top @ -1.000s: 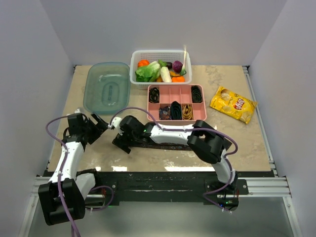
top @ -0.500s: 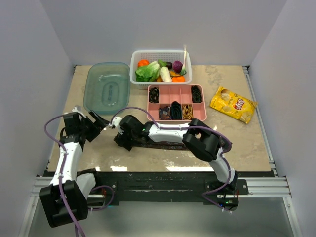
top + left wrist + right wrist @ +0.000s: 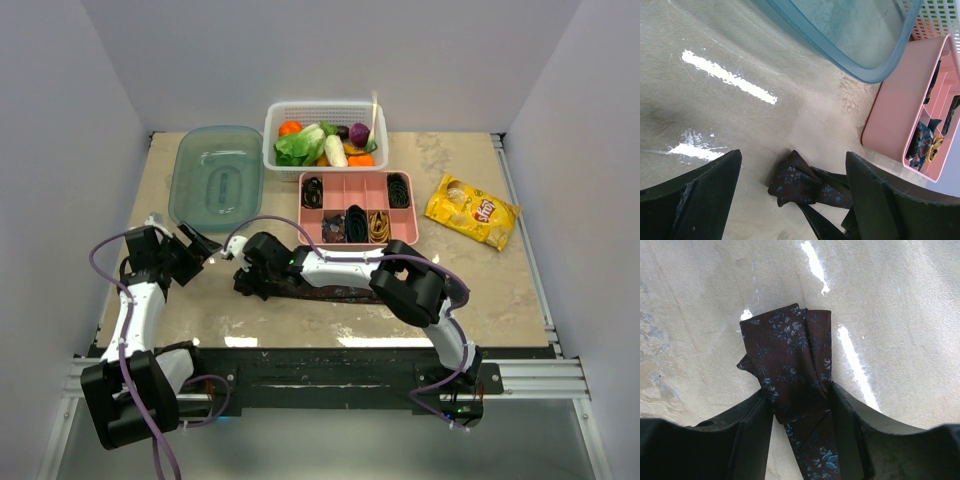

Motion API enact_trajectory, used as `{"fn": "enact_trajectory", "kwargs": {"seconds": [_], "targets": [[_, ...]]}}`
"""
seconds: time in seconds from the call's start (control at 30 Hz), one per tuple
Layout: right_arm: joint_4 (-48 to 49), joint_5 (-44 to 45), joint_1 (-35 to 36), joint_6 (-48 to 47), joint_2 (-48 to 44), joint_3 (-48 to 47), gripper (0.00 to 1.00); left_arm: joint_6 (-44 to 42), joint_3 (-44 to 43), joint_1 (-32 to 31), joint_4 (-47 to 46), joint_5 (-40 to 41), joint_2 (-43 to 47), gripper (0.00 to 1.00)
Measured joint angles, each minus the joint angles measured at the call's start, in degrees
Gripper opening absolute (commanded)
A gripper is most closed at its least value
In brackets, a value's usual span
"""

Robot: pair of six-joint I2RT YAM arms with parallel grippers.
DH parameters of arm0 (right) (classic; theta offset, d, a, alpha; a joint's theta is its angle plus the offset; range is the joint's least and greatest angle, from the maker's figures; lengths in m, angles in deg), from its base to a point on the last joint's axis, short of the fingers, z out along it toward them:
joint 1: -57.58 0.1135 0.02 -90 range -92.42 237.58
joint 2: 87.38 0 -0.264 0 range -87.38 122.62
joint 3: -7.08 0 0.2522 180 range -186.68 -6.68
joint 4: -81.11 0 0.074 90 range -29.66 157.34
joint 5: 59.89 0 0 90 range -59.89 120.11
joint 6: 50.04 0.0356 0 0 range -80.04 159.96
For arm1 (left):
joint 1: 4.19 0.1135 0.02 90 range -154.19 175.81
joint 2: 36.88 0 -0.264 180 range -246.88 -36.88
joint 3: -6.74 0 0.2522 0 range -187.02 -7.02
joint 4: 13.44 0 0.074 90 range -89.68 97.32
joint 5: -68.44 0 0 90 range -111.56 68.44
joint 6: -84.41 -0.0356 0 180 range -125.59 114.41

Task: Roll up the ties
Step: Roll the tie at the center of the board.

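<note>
A dark maroon tie (image 3: 325, 291) with small blue flowers lies flat along the near part of the table. Its left end is folded over. In the right wrist view that folded end (image 3: 790, 352) sits between the fingers of my right gripper (image 3: 800, 400), and both fingers press against the fabric's edges. My right gripper (image 3: 245, 280) lies low on the table at that end. My left gripper (image 3: 200, 245) hovers just left of it, open and empty, with the folded tie end (image 3: 799, 182) visible between its fingers (image 3: 705, 190). Rolled ties, black (image 3: 313, 192) and gold (image 3: 380, 226), sit in the pink tray.
The pink divided tray (image 3: 360, 242) stands behind the tie. A teal lid (image 3: 217, 175) lies at the back left. A white basket (image 3: 325, 108) of vegetables stands at the back. A yellow chip bag (image 3: 472, 210) lies at the right.
My right gripper's fingers have closed in from wide open onto the tie's folded end. The left arm has risen slightly.
</note>
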Motion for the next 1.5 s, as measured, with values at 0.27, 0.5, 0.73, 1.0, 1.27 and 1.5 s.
{"fn": "enact_trajectory", "kwargs": {"seconds": [0.27,0.5,0.73,1.0,1.27,1.5], "targets": [[0.0,-0.2,0.0,0.2,0.0,0.0,0.58,0.0,0.0,0.0,-0.2,-0.9,-0.2,0.90],[-0.1,-0.4,0.0,0.0,-0.1,-0.1,0.96,-0.1,1.6,0.0,0.1,-1.0,-0.3,0.90],[-0.3,-1.1,0.0,0.0,0.0,-0.6,0.99,-0.5,1.7,0.0,0.4,-1.1,-1.6,0.90],[0.0,-3.0,0.0,0.1,3.5,-5.6,0.97,-0.7,0.6,0.1,0.7,-0.7,-2.3,0.90],[0.4,-3.5,0.0,0.0,4.6,-6.7,0.86,-1.1,-0.2,0.7,0.7,-0.2,-2.7,0.90],[0.7,-4.0,-0.1,0.1,4.7,-6.8,0.60,-1.7,-0.3,0.9,0.8,-0.3,-2.7,0.90]]}}
